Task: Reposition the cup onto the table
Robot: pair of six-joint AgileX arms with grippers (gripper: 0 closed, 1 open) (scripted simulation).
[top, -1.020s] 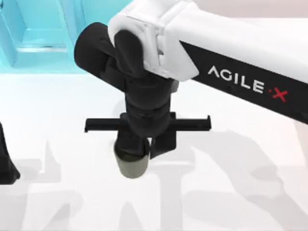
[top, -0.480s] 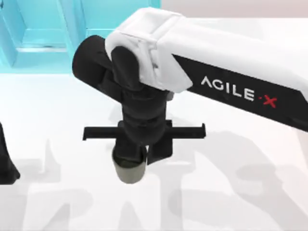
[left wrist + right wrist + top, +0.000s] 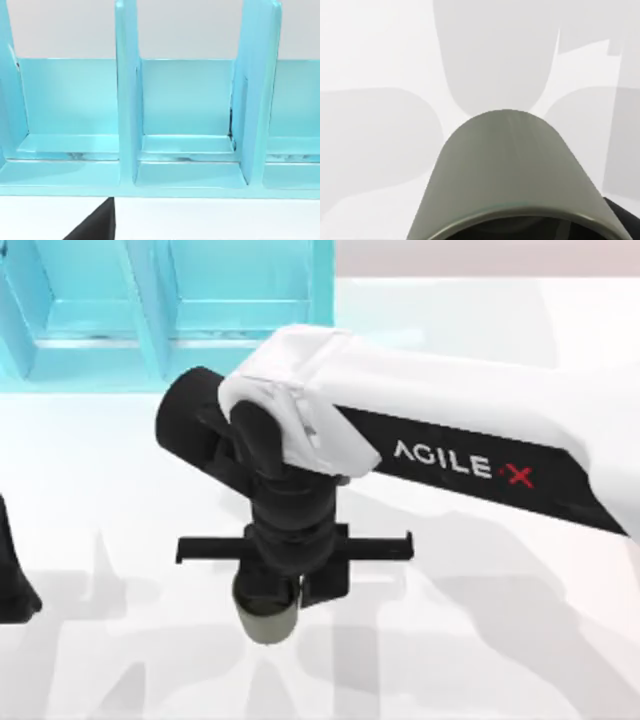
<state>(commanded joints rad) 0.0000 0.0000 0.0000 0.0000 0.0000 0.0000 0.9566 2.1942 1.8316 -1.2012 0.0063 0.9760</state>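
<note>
Here, one cup [image 3: 267, 620] (right hand [image 3: 272, 592]).

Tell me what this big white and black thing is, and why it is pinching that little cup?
It is a robot arm, and there are two of them at a white table. The top view looks down from above. The right arm reaches in from the right, and its claw is closed on a small grey-beige cup, holding it over the table. The right wrist view comes from a camera on that arm, so the cup looks huge with the table behind it. The left arm waits at the left edge. Its wrist camera looks at a blue shelf with compartments, which stands at the back of the table.
</note>
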